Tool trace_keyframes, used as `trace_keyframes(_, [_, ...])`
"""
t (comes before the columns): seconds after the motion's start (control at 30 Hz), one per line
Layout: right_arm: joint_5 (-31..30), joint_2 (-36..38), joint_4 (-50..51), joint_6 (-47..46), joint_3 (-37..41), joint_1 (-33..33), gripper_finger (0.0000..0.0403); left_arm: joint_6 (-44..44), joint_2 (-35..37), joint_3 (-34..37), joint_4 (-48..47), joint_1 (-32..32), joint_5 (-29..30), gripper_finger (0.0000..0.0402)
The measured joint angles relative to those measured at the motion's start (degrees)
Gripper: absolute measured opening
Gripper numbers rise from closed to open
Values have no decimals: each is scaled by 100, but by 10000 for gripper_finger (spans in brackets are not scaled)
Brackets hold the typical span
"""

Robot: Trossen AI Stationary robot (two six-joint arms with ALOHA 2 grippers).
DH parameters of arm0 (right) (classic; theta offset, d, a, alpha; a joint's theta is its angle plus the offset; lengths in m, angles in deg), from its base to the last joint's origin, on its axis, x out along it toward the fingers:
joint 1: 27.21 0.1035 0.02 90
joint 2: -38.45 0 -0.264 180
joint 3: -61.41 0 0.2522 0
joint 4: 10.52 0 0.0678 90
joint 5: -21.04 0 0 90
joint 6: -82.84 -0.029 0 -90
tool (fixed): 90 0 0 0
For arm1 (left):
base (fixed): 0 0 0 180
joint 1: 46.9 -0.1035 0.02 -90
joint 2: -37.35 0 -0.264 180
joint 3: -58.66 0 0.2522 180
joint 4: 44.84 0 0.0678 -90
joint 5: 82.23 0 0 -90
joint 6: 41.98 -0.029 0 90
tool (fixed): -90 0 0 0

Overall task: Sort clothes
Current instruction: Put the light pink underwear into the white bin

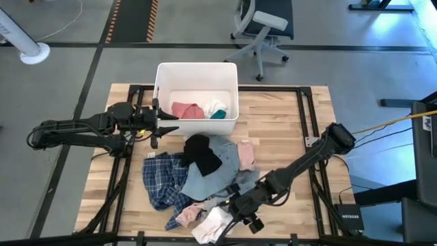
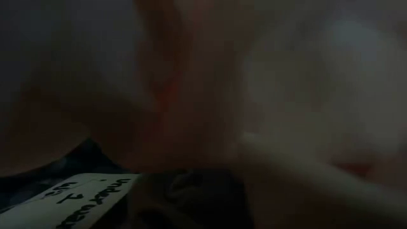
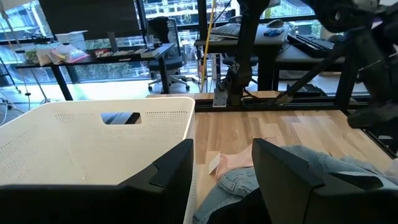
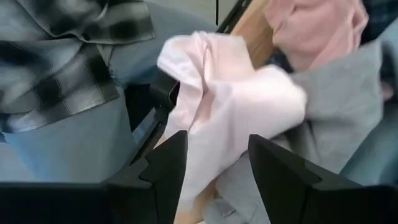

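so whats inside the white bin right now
In the white bin lie a pink piece, a white piece and a teal piece. Anything beneath them is covered.

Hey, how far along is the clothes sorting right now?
Partly done. The white bin already holds a pink piece, a white piece and a teal piece. The right gripper is partly open over a pale garment at the table's near edge. The left gripper is open and empty beside the bin. The plaid shirt, black piece and grey-blue piece are still piled up.

Office-lab: desks (image 3: 118, 56), swivel chair (image 1: 263, 31), floor tape (image 1: 133, 20).
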Motion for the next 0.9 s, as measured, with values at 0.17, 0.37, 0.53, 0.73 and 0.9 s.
trace_keyframes(0.17, [-50,-38,-219,-141,198,0,188,-4,0,0,1,0,0,159])
trace_keyframes(0.37, [78,-425,-474,-130,205,0,188,-12,0,0,5,0,1,159])
trace_keyframes(0.53, [667,-708,-959,-36,206,-100,188,-13,-2,0,1,0,2,159])
trace_keyframes(0.73, [717,-706,-1054,98,207,-162,188,-13,-2,0,0,0,1,159])
trace_keyframes(0.9, [701,-705,-1085,149,207,-162,166,-65,-2,0,0,0,0,159])
